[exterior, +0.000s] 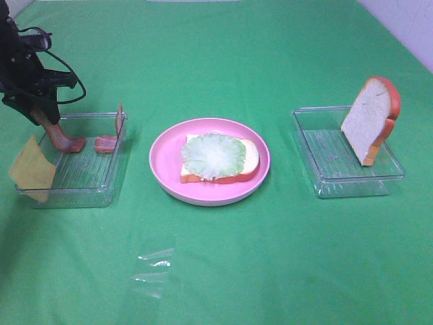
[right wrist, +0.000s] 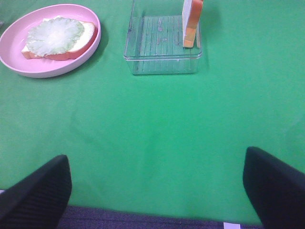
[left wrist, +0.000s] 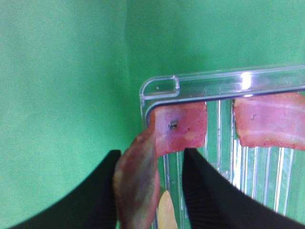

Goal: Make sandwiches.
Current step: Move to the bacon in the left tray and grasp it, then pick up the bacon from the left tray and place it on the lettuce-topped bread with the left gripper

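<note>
Pinching one end of a bacon strip [exterior: 64,141], your left gripper [exterior: 44,118] holds it angled up out of the left tray [exterior: 101,193]. Your right gripper [right wrist: 157,186] hangs spread wide. Lettuce [exterior: 213,156] tops bread [exterior: 251,160] on the pink plate [exterior: 162,152].

Lettuce [exterior: 213,156] on bread [exterior: 252,160] lies on the plate [exterior: 166,156] between left tray [exterior: 88,194] and right tray [exterior: 323,145].

Bare cloth [exterior: 281,156] between pink plate [exterior: 160,156] and right tray [exterior: 325,152] (bread slice [exterior: 369,125] upright inside)

no legible text or labels
</note>
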